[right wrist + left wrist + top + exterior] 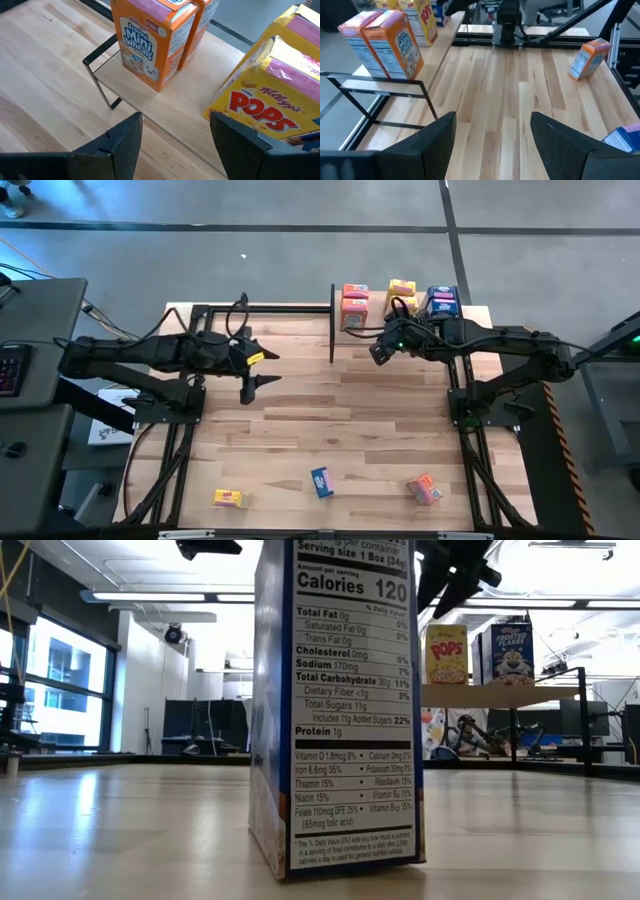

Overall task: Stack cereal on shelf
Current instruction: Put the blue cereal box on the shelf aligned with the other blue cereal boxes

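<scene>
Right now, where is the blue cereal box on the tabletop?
In the high view, the blue box lies near the table's front edge, between the yellow box and the orange box.

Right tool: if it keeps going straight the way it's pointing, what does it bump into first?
Probably the shelf board. The right tool, open and empty, points at the bare wood between the orange Mini-Wheats box and the yellow Corn Pops box. Depth is hard to judge.

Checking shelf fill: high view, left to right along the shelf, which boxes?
Orange boxes → yellow boxes → blue boxes. The right pincer hangs open just in front of the shelf.
</scene>
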Controlling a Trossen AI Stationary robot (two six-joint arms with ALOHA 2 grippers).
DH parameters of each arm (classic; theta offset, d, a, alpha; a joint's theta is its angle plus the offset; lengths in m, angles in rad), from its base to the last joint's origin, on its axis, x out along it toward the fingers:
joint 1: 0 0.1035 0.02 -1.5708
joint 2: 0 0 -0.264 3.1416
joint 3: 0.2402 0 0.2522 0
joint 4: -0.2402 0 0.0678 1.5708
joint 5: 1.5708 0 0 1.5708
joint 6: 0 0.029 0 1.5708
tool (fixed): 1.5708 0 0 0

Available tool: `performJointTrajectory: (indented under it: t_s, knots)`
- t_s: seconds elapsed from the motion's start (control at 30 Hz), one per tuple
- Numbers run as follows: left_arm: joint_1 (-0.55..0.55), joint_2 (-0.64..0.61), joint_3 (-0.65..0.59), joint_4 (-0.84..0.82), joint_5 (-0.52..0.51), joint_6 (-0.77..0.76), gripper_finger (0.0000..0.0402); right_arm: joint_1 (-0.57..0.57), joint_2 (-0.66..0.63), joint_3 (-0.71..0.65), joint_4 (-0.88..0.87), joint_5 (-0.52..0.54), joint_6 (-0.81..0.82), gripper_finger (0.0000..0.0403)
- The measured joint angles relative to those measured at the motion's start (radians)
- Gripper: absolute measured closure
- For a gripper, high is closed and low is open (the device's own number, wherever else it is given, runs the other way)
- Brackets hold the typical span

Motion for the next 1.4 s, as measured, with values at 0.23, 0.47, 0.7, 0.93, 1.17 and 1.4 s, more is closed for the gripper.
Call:
performJointTrajectory:
  t_s: [0.23,0.47,0.7,0.93,1.17,1.4]
  knots:
    - [0.0,-0.093,-0.1,0.036,0.002,0.017,0.0156,0.0,0.0,0.0,0.0,-0.001,0.008,0.0177]
    - [-0.001,-0.241,-0.311,0.166,0.004,-0.001,0.0156,0.0,0.0,0.0,0.001,-0.006,0.041,0.0177]
    - [-0.01,-0.41,-0.501,0.261,0.035,-0.018,0.0156,0.0,0.0,0.0,0.004,-0.017,0.052,0.0177]
    - [-0.027,-0.555,-0.671,0.386,0.039,-0.019,0.0156,0.0,0.0,0.0,0.042,-0.096,0.04,0.0177]
    - [-0.027,-0.653,-0.781,0.429,0.039,-0.046,0.0156,0.0,0.0,0.0,0.125,-0.212,-0.011,0.0177]
    - [-0.027,-0.706,-0.84,0.448,0.038,-0.046,0.0156,0.05,0.0,0.0,0.171,-0.336,-0.011,0.0177]
